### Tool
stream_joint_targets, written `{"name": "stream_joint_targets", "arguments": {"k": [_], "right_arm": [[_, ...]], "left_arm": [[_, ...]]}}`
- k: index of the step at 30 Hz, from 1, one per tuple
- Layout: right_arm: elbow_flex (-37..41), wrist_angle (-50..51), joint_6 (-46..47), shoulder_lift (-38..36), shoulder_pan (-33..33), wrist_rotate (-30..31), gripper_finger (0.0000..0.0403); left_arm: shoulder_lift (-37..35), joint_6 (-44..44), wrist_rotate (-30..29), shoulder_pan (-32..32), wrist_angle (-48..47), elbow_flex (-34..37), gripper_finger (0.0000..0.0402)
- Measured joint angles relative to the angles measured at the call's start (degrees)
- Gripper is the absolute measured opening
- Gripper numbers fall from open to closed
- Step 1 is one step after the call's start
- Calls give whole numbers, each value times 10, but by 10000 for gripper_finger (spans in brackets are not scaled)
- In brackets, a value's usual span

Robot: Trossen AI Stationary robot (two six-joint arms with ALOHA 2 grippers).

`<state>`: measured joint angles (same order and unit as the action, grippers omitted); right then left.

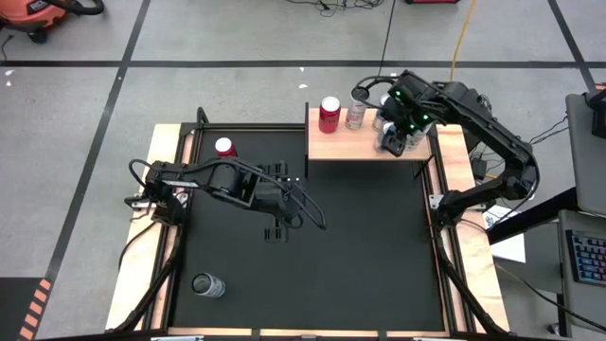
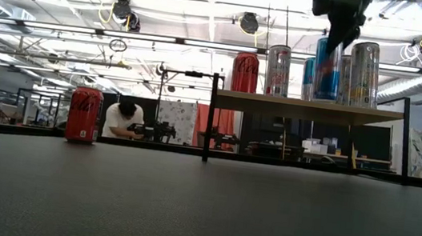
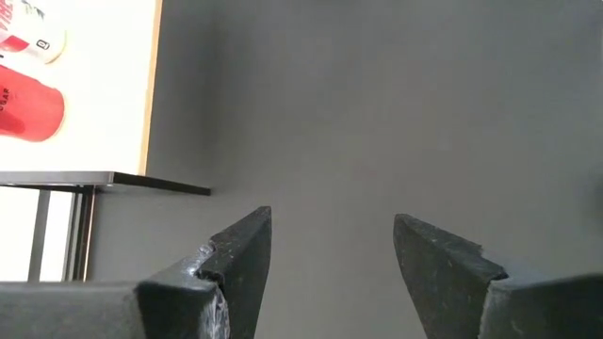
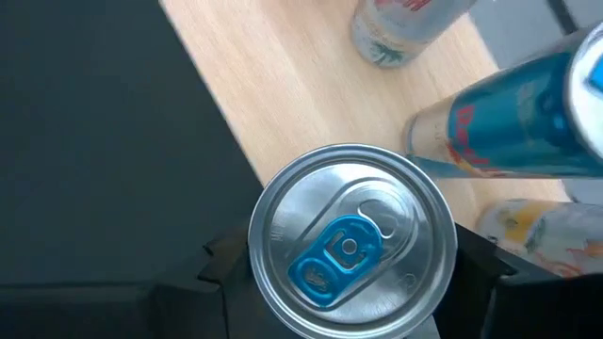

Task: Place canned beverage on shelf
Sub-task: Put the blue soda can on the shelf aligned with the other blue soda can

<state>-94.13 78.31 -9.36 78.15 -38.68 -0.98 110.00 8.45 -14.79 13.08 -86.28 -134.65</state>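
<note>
The shelf (image 1: 355, 147), a pale-wood board on black supports, stands at the table's far right. A red can (image 1: 329, 115), a silver can (image 1: 356, 115) and other cans stand upright on it. My right gripper (image 1: 393, 137) is over the board's right end, shut on a blue can with a silver top and blue tab (image 4: 349, 254). In the low view this can (image 2: 328, 68) stands upright among its neighbours under the gripper (image 2: 340, 17). My left gripper (image 1: 308, 213) hovers open over the table's middle, nothing between its fingers (image 3: 240, 254). My right gripper pinches the blue can's side wall just below its top rim (image 4: 268, 282), one finger (image 4: 221, 278) on each side. The fingers come from above, slanting down. The can stays upright, its bottom (image 2: 324, 98) at board level; whether it rests on the shelf cannot be told.
Close beside the held can are another blue can (image 4: 528, 122), a silver can (image 4: 405, 24) and a pale can (image 4: 546, 231). A red can (image 1: 225, 148) stands on the table's far left; a silver can (image 1: 207, 284) lies near left. A person shows far behind.
</note>
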Motion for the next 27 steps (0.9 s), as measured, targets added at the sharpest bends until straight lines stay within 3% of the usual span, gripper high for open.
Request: {"name": "stream_joint_targets", "arguments": {"k": [11, 27], "right_arm": [[0, 12, -8, 2, -20, -6, 246], [0, -4, -10, 3, -44, -21, 251]], "left_arm": [[0, -2, 0, 0, 0, 0, 225], [0, -2, 0, 0, 0, 0, 225]]}}
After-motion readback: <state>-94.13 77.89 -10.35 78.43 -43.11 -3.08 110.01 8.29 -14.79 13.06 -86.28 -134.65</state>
